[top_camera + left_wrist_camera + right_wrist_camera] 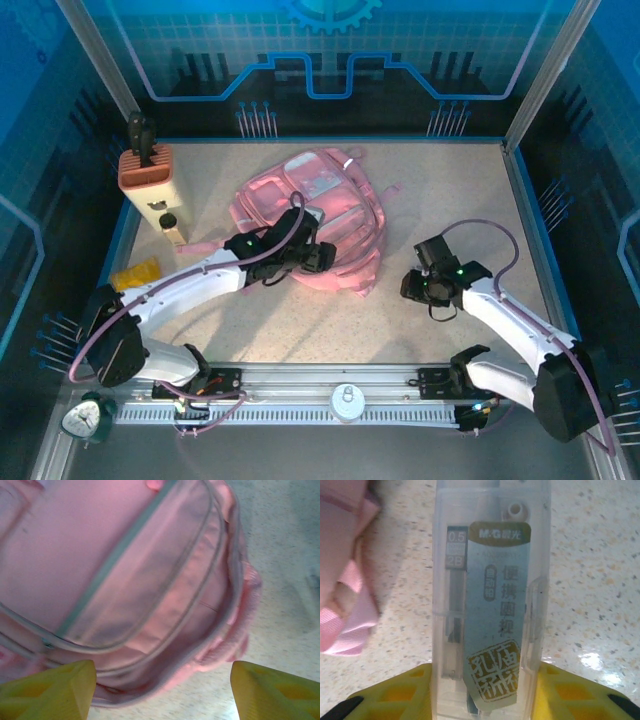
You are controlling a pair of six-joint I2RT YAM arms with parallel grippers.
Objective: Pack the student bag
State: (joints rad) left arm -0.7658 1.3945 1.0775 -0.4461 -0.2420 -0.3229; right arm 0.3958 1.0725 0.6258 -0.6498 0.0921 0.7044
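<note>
There, left gripper (160, 692) over bag (125, 580) edge

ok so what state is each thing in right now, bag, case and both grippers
student bag: lying flat, zipper looks open
left gripper: open, over the bag, holding nothing
right gripper: shut on the clear case
clear case: held by the right gripper, lid looks shut
</note>
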